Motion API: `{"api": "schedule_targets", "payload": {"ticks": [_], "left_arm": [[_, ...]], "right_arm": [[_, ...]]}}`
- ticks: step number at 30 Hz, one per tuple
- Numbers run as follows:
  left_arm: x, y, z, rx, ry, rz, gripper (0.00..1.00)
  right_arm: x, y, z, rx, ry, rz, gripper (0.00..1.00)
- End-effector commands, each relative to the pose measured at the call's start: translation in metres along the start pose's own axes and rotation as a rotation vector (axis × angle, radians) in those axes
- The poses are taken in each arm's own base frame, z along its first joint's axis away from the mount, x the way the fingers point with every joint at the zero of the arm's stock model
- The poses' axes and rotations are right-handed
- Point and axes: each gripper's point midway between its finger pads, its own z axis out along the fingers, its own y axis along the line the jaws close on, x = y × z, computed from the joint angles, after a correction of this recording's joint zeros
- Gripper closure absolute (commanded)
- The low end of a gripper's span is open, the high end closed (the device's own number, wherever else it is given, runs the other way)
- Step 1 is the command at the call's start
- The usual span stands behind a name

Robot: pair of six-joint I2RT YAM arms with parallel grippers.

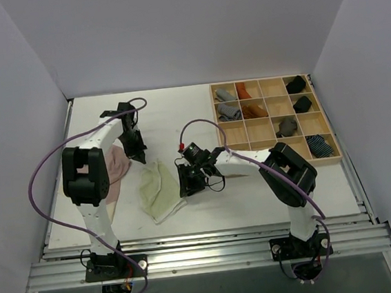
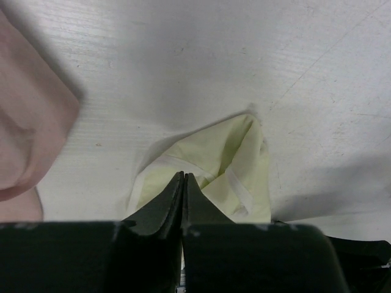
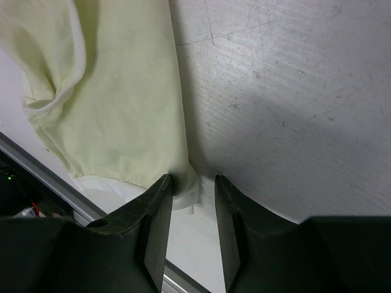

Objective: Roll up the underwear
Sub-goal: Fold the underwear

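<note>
Black right gripper (image 3: 192,180), jaws apart, straddled a pale hemmed corner on the right side of the yellow-green brief (image 3: 122,91). The hem lay between the fingers, not yet nipped. One finger stood at the cloth's edge and the other over the bare counter (image 3: 293,91).

The left gripper (image 2: 184,178) had its jaws pressed together, tips at the brief's far corner. Whether a fold was caught between them could not be told.

The brief lay loosely crumpled and unrolled, left of the counter's middle and nearer the near edge. The dusty pink brief (image 1: 118,169) lay just beside it toward the left edge, partly under the left arm, also unrolled.

Judged step: taking hold of the yellow-green brief to begin its roll. Done well, the right jaws would close low on the hem and take every layer. The two holds would then work together so the cloth turned over evenly and did not twist or drag.

Pose: the right arm reached low and leftward from its base at the near edge, wrist tipped toward the counter. The left arm rose from its base, elbow high, forearm running toward the far edge, fingers dropping steeply.

A wooden tray (image 1: 216,127) of rolled bundles occupied the far right corner, well apart.
</note>
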Motion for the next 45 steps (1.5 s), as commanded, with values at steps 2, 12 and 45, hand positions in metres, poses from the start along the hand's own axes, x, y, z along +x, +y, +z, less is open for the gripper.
{"api": "schedule_targets", "payload": {"ticks": [2,12,45], "left_arm": [[-0.009,-0.004,-0.01,0.038,-0.038,0.027,0.82],[0.004,-0.03,-0.027,0.077,-0.082,0.069,0.44],[-0.001,0.012,0.018,-0.079,0.006,0.16,0.82]], "right_arm": [[0.009,-0.02,-0.003,0.08,0.021,0.006,0.7],[0.003,-0.015,0.001,0.071,0.017,0.004,0.7],[0.012,-0.026,0.002,0.098,0.041,-0.015,0.7]]}}
